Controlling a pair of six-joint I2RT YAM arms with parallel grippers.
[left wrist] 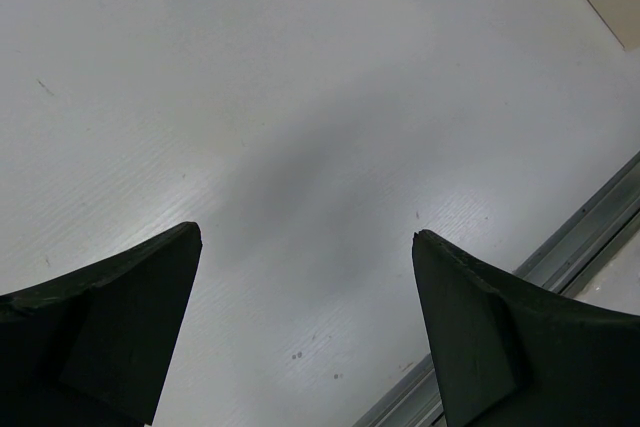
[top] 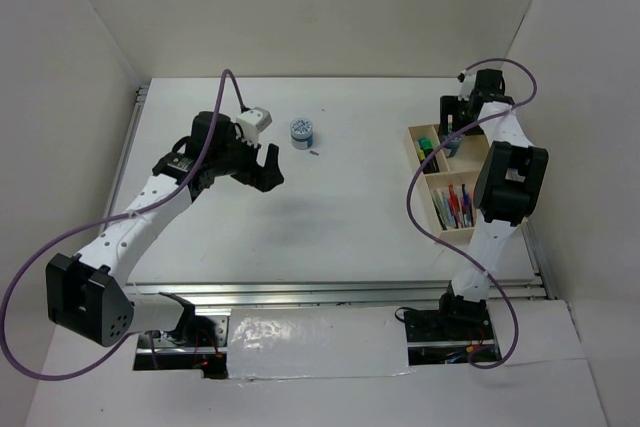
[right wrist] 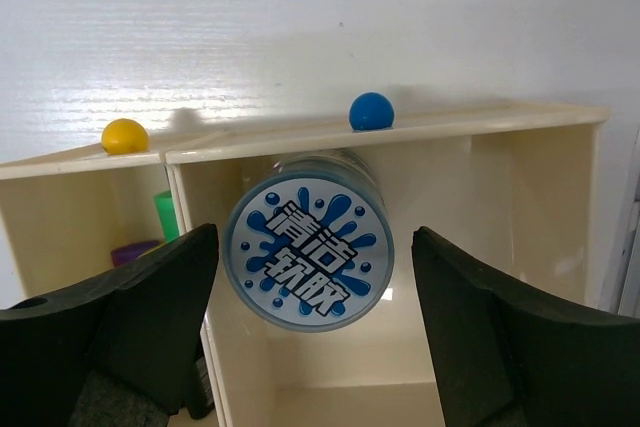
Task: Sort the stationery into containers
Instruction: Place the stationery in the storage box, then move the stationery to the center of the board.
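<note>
**One pot on table, one in tray**

At left, left gripper (left wrist: 305, 237): matte black wedge fingers, spread wide, empty, above smooth white table (top: 330, 217). Round blue-white pot (top: 301, 133) stands beyond it, apart, open surface all round. Pale wooden tray (right wrist: 480, 177) by table's right edge. There, right gripper (right wrist: 312, 237) parted, second pot (right wrist: 308, 252) between its fingers, slim gap each side, compartment walls close.
</note>
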